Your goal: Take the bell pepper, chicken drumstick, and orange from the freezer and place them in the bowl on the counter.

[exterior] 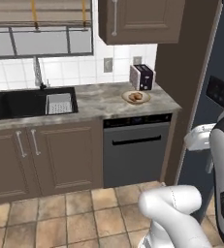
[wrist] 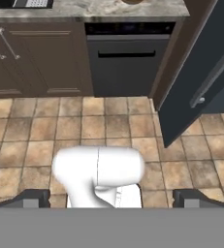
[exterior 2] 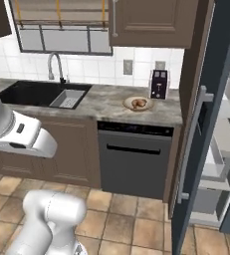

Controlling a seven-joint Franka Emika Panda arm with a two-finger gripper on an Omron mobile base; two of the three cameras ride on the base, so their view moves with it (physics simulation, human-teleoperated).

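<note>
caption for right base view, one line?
Freezer door open beside the counter; bowl by the toaster.

freezer point(exterior 2: 206, 124) door swung open | shelves reachable | toaster point(exterior 2: 159, 83) crowds bowl point(exterior 2: 138, 103)

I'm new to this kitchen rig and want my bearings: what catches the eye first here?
The tall dark freezer stands at the right with its door swung open, pale shelves showing inside. On the marbled counter above the black dishwasher sits a shallow bowl holding something brown, next to a toaster. The gripper is open, looking down over the tiled floor.
</note>
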